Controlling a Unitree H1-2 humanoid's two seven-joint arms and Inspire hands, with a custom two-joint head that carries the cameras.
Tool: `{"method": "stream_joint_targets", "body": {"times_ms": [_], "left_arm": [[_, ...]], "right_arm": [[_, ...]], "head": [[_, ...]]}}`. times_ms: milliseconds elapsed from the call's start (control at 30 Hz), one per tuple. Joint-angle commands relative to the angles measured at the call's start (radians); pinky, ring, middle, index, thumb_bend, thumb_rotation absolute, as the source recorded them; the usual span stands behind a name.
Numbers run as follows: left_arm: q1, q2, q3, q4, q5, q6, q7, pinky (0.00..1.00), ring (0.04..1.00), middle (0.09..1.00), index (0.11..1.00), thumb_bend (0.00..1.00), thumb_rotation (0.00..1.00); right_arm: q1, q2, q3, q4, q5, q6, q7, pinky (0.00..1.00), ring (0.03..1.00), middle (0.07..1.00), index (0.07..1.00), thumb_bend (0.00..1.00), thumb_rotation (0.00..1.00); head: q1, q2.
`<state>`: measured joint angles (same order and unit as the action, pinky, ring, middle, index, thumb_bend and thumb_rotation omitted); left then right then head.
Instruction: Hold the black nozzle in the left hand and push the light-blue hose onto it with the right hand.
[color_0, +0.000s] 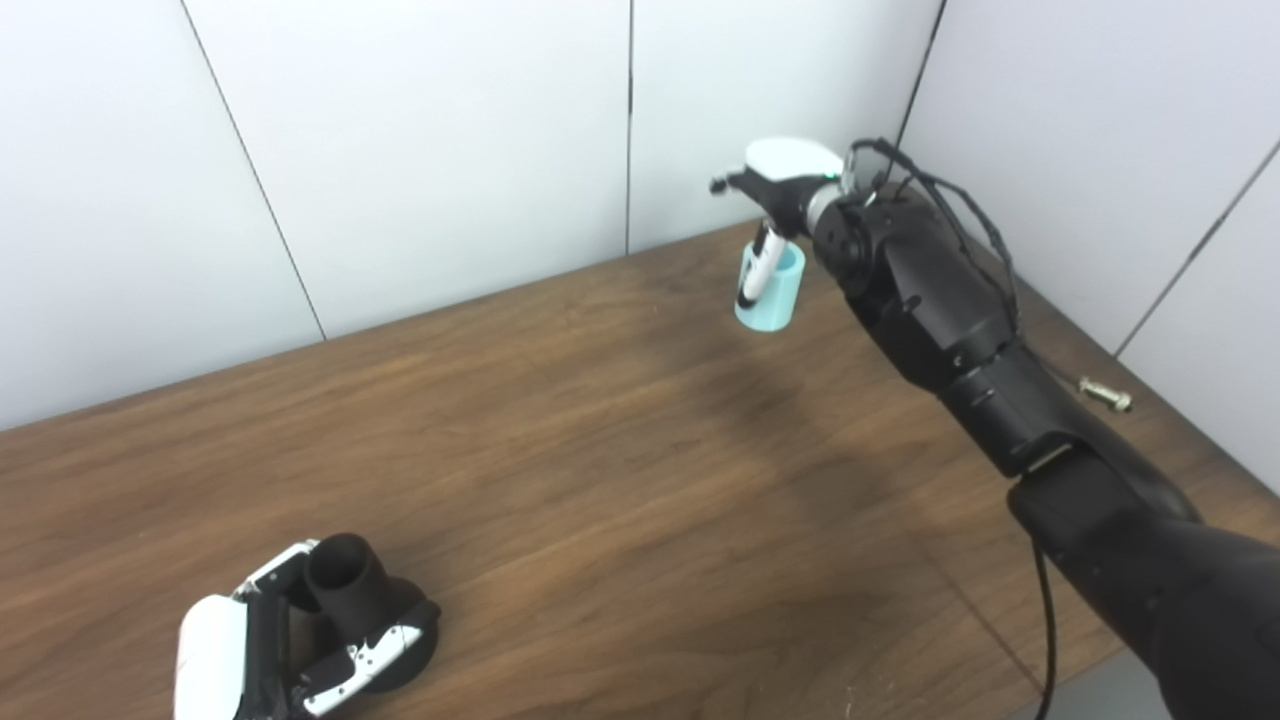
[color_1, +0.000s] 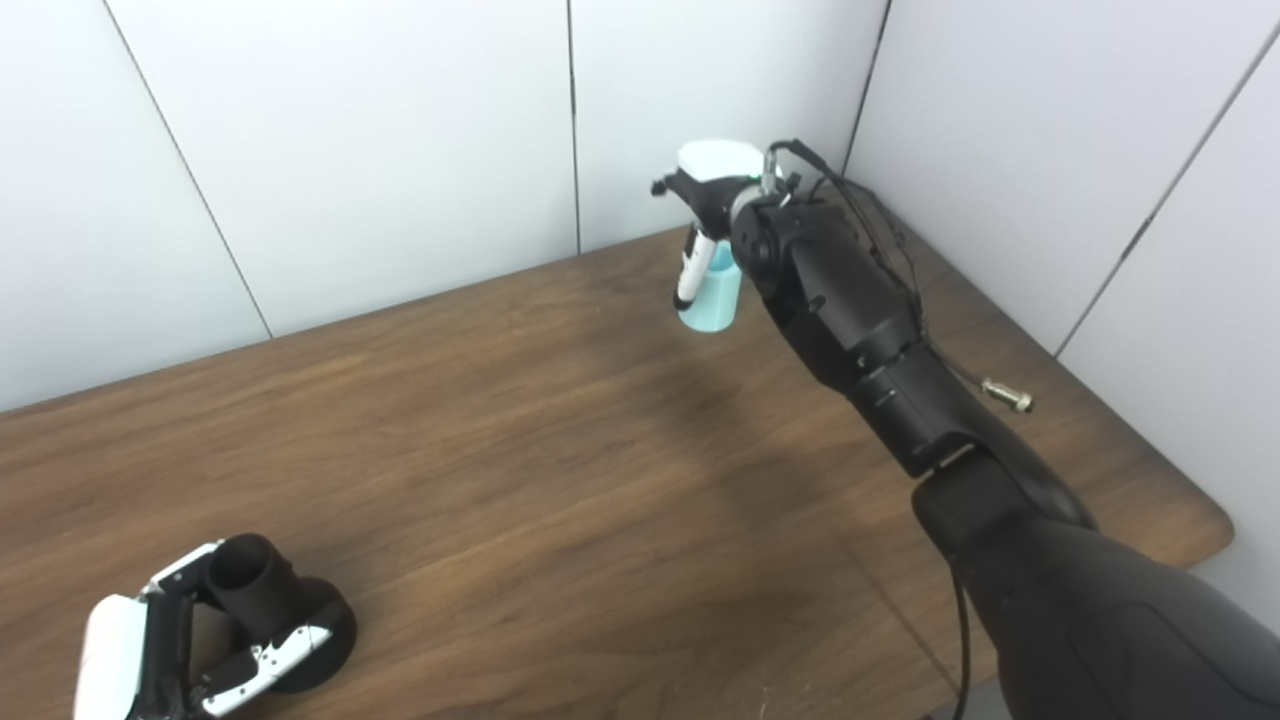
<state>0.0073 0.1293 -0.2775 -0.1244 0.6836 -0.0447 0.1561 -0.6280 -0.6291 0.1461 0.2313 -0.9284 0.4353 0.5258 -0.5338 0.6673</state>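
Down at the near left, the left hand (color_0: 270, 640) has its white-and-black fingers wrapped around the black plastic nozzle (color_0: 350, 585), a short tube rising from a wide round base that sits on the brown wooden counter (color_0: 560, 440), open mouth tilted up and toward the middle. Grip looks settled there. Across the bare middle of the counter, nothing between the two parts. Now far right and back, near the wall corner: the right hand (color_0: 775, 200) is, still open, at the light-blue hose (color_0: 772, 290), a short pale cylinder, one finger down its front, and it still stands on the wood. Just right of the black forearm lies a small brass bolt (color_0: 1105, 395), out of play. So only the nozzle is in hand, the pieces well apart; grasping the hose is the step now. Next, the hose must travel over and line its bore with the nozzle's mouth.
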Motion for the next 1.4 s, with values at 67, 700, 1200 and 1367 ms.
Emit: {"method": "stream_joint_targets", "body": {"times_ms": [67,700,1200,1367], "left_arm": [[0.019,0.010,-0.003,0.042,0.026,0.020,-0.014,0.49,0.520,0.494,0.482,0.52,0.00],[0.021,0.001,-0.002,0.036,0.032,0.030,-0.014,0.50,0.528,0.500,0.480,0.52,0.00],[0.026,-0.001,-0.004,0.036,0.039,0.029,-0.016,0.49,0.525,0.498,0.481,0.52,0.00],[0.025,-0.001,-0.001,0.033,0.034,0.031,-0.021,0.49,0.522,0.502,0.479,0.52,0.00]], "right_arm": [[-0.066,-0.007,0.001,0.038,0.025,0.005,-0.076,0.67,0.863,0.894,0.852,0.92,0.11],[-0.060,-0.050,0.048,0.119,0.082,-0.014,-0.146,0.42,0.553,0.620,0.732,0.93,0.03],[-0.052,-0.088,0.065,0.095,0.128,-0.011,-0.130,0.59,0.654,0.697,0.723,0.91,0.02],[-0.050,-0.087,0.067,0.092,0.143,0.007,-0.122,0.55,0.594,0.657,0.704,0.89,0.00]], "head": [[0.004,0.003],[0.016,0.009],[0.015,0.014],[0.015,0.014]]}}
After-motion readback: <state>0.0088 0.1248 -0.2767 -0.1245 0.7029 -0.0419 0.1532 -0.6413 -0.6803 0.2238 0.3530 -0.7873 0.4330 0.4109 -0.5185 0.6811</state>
